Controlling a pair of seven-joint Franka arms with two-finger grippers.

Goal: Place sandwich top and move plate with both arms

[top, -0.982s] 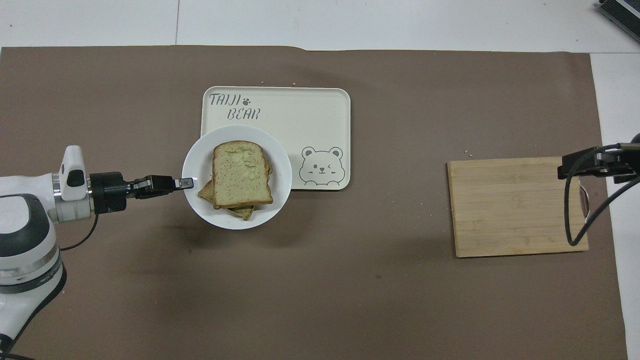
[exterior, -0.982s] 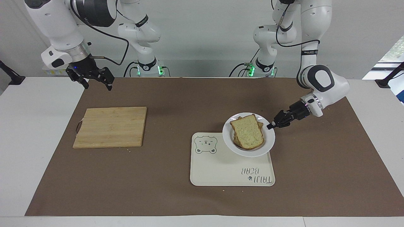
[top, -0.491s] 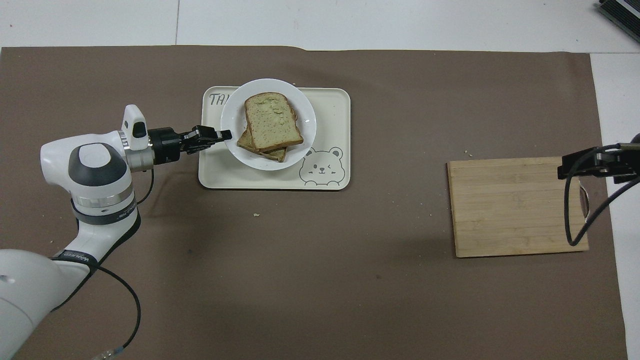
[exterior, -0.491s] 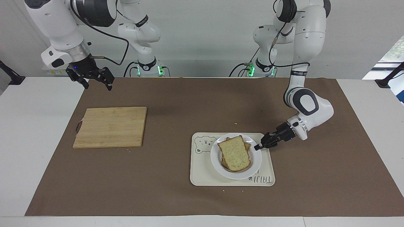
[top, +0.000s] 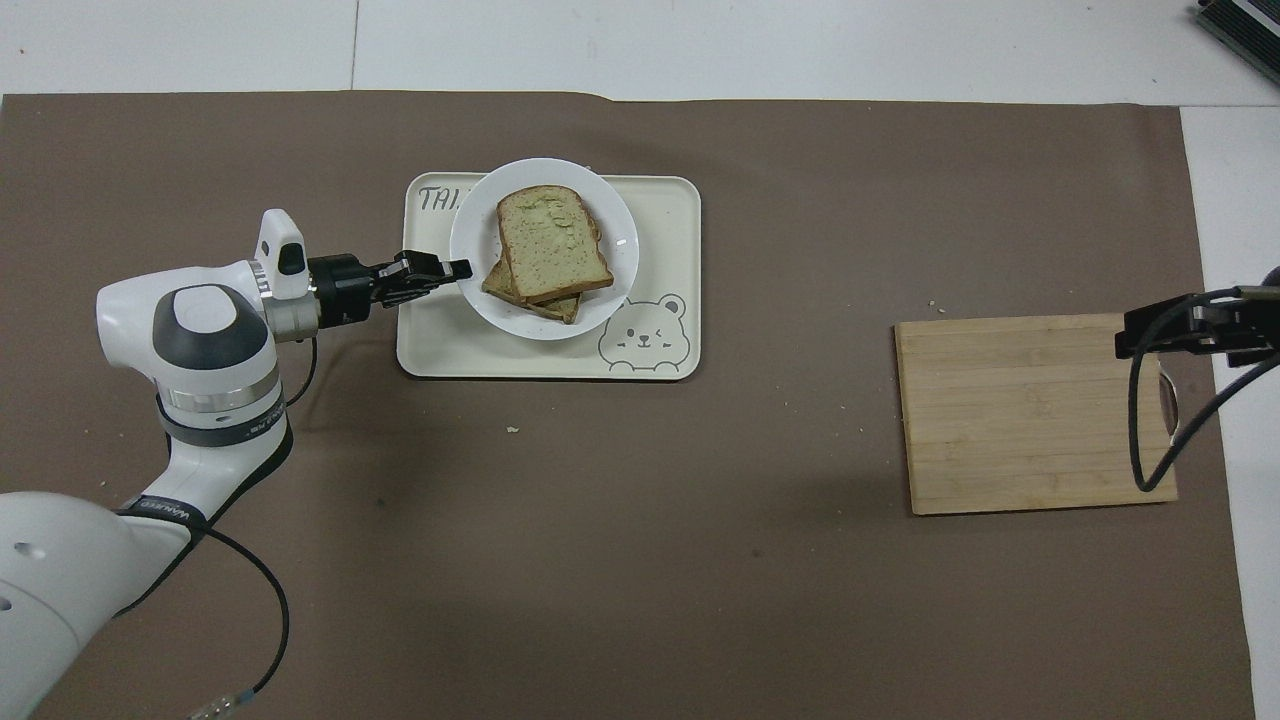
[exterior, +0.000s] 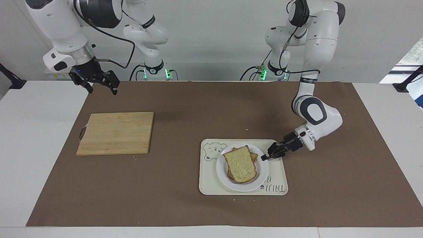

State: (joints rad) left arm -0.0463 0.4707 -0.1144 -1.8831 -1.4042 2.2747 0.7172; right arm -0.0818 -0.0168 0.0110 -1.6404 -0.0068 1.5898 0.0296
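Two slices of bread are stacked on the plate (exterior: 261,170), the sandwich top (exterior: 241,162) lying uppermost and a little askew over the lower slice (exterior: 253,156), whose corners stick out from under it. The plate sits on the cream tray (exterior: 211,183), slightly below and right of centre in the facing view; in the overhead view the same plate (top: 620,230) is in the upper middle of the frame, covering part of the lettering at the tray's (top: 660,200) upper left corner and overhanging its upper edge, with the bear drawing (top: 643,335) showing at the tray's lower right.

The left gripper (exterior: 264,157) reaches in low from the right of the facing view, its fingertips pinched together on the plate's rim at the edge toward the left arm's end of the table. In the overhead view the left gripper (top: 462,268) comes in level from the left of the frame and meets the plate's rim there.

The right gripper (exterior: 100,86) hangs in the upper left of the facing view, over the edge of the brown mat (exterior: 185,205), its fingers spread wide and holding nothing; the right arm waits. A wooden cutting board (exterior: 116,133) lies below it in that frame, at centre left, well apart from the tray.
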